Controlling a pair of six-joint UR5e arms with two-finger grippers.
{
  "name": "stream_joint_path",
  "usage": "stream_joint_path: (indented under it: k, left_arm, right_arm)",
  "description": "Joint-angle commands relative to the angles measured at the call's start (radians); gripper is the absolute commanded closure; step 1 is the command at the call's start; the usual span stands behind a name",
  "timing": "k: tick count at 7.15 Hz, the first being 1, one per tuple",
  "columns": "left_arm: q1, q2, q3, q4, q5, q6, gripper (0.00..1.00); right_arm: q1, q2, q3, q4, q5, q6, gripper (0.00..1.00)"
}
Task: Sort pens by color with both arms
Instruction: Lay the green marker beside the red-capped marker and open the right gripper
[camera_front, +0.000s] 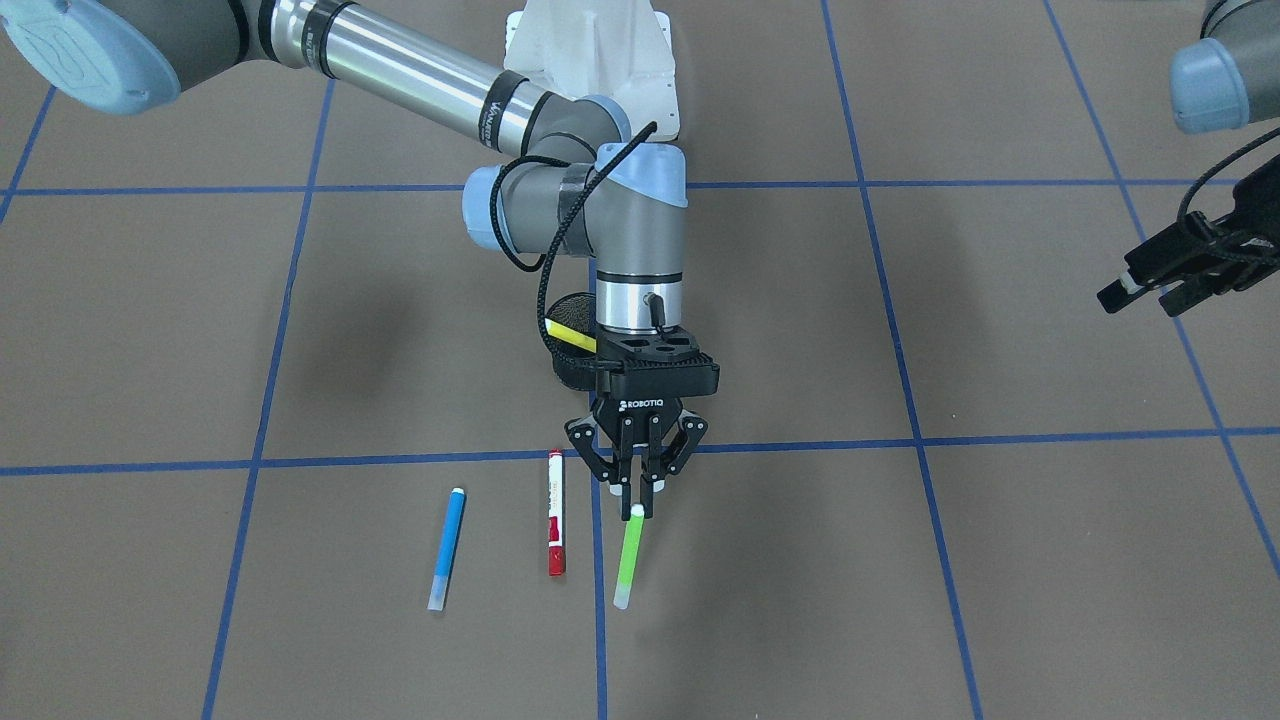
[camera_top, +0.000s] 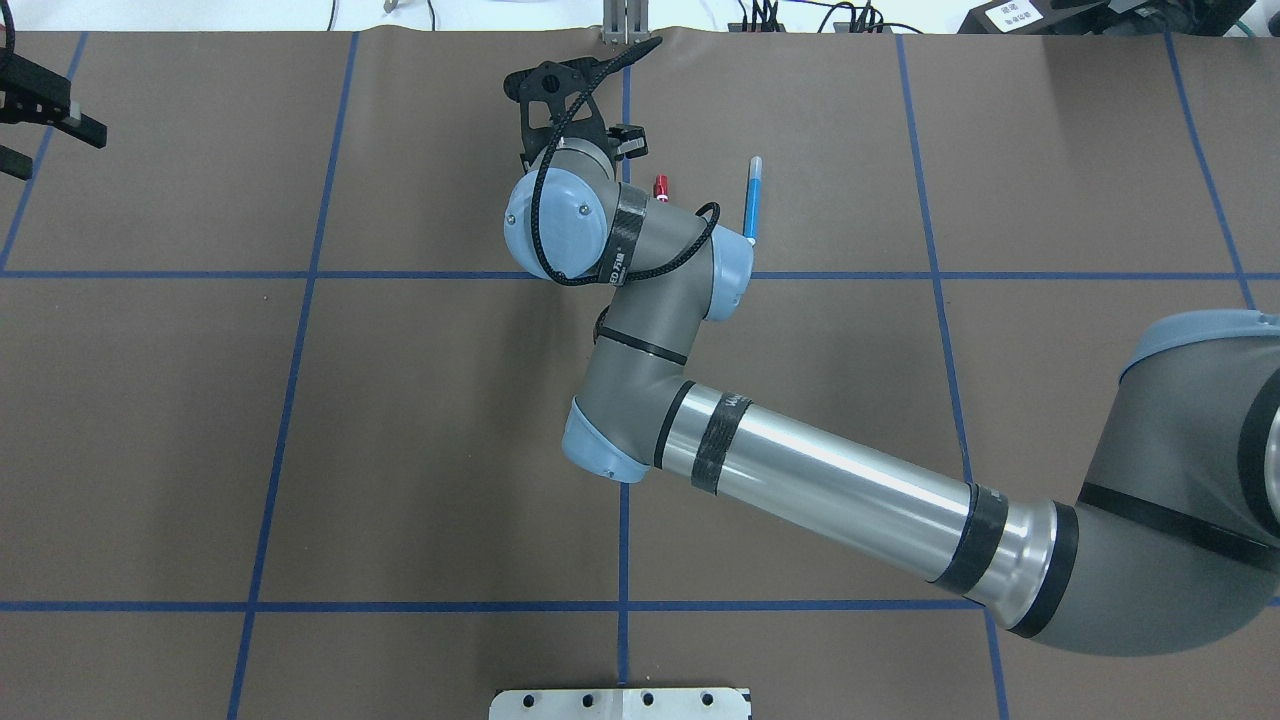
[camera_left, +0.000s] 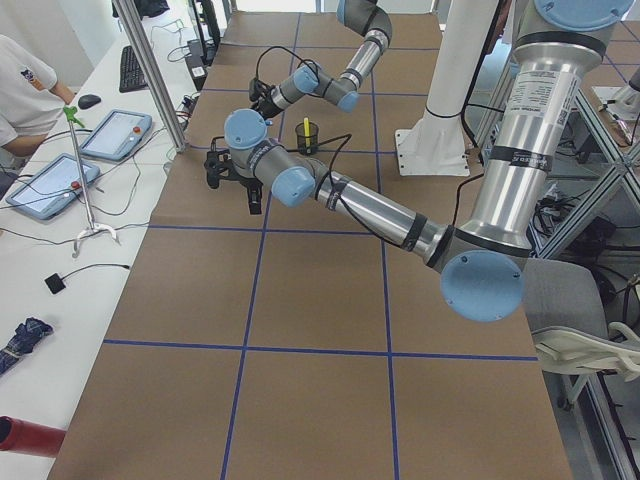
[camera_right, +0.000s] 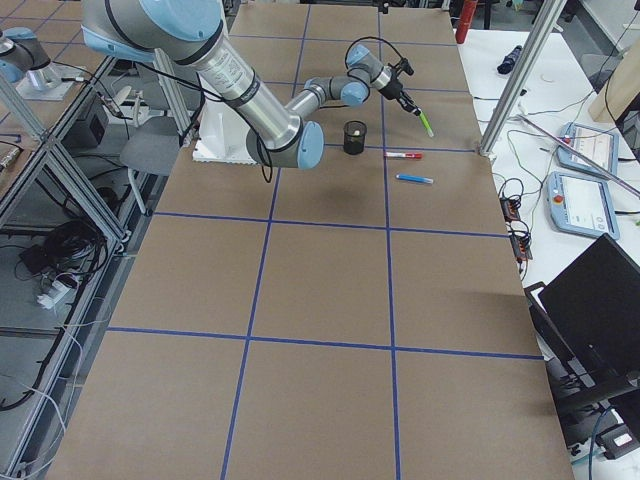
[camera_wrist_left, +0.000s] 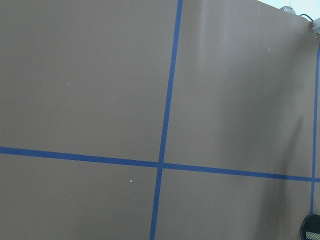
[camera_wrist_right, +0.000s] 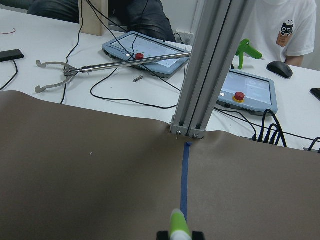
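My right gripper (camera_front: 636, 498) is shut on the white top end of the green pen (camera_front: 628, 555), which hangs tilted over the table; its tip shows between the fingers in the right wrist view (camera_wrist_right: 178, 225). The red marker (camera_front: 556, 525) and the blue pen (camera_front: 448, 548) lie flat on the table just beside it. The yellow pen (camera_front: 570, 335) stands in the black mesh cup (camera_front: 568, 378), partly hidden behind the right wrist. My left gripper (camera_front: 1140, 300) is open and empty, far off at the table's side.
Blue tape lines divide the brown table into squares. The white mounting base (camera_front: 590, 50) stands behind the cup. An aluminium post (camera_wrist_right: 210, 70) rises at the table's far edge, with tablets and cables beyond it.
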Motion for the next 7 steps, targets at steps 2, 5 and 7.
stream_joint_path:
  k: [2,5,7]
  left_arm:
    - [0.001,-0.002,0.002,0.0,0.0,0.0,0.01]
    - [0.001,-0.003,0.003,0.002,0.0,0.0,0.01]
    - [0.003,-0.012,0.003,0.006,0.002,-0.002,0.01]
  right_arm:
    - [-0.018,-0.007,-0.016,0.038,-0.001,-0.007,0.89]
    - [-0.029,-0.031,0.016,0.039,0.011,-0.004,0.35]
    - [-0.022,-0.076,0.119,0.039,0.066,-0.001,0.35]
